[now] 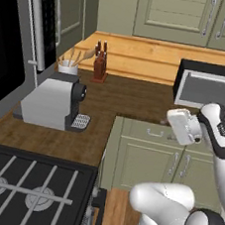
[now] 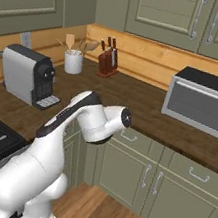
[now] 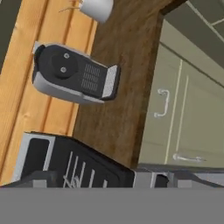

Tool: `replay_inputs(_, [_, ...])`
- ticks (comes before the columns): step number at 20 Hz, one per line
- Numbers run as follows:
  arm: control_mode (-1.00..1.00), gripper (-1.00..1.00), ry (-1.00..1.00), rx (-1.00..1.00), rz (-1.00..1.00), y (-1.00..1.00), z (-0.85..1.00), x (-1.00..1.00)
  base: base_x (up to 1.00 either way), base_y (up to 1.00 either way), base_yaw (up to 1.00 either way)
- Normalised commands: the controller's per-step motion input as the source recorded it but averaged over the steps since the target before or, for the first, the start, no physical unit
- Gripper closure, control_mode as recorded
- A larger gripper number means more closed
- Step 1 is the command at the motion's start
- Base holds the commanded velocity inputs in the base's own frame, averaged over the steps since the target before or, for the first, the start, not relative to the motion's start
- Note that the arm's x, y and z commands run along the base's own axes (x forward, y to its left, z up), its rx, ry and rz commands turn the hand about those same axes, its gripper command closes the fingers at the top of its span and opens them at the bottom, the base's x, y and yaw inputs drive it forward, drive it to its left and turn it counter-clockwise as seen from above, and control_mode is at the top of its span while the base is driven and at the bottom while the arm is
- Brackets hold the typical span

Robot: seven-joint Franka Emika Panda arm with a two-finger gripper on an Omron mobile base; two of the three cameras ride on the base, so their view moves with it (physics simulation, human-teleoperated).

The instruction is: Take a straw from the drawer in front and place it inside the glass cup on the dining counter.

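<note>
Drawer fronts (image 1: pixel 154 133) in pale sage-green run in a row just under the edge of the dark wood table (image 1: pixel 131 99), each with a small metal handle, and every one I can see is shut. Where the straw lies I cannot tell.

Below the drawers stand cupboard doors (image 2: pixel 119 176) of the same green with upright handles. The white arm reaches up in front of this row, and its claw (image 1: pixel 178 126) hangs above the table's front edge, apart from the drawers. Its jaws stand as wide as they go, and nothing is held between them.

On the table a grey coffee machine (image 1: pixel 53 102) sits near the left wall. Behind it is a white utensil holder (image 1: pixel 67 66) with wooden spoons, and just beside that a brown knife block (image 1: pixel 99 65). A silver microwave (image 2: pixel 203 105) stands well apart from them at the right end of the table, against the pale wood backsplash. A black stove (image 1: pixel 25 188) meets the table's near left end.

From the hand view the coffee machine appears from the front, turned on its side, with the utensil holder beyond it, the stove close below, and a green cupboard door to the right of the table edge.
</note>
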Motion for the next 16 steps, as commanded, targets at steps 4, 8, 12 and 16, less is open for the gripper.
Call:
replay_inputs(4, [-1.0,-1.0,-0.07,0.33,0.07,0.01,-0.98,0.12,0.0,0.0,0.0])
replay_inputs(8, [-1.0,-1.0,-0.13,0.14,0.06,0.19,-0.7,0.05,0.0,0.0,0.0])
replay_inputs(12, [-1.0,-1.0,-0.1,0.02,0.02,0.26,-0.7,0.24,0.0,0.0,0.0])
replay_inputs(16, [-1.0,-1.0,-0.01,0.01,0.03,0.28,-0.61,0.53,0.0,0.0,0.0])
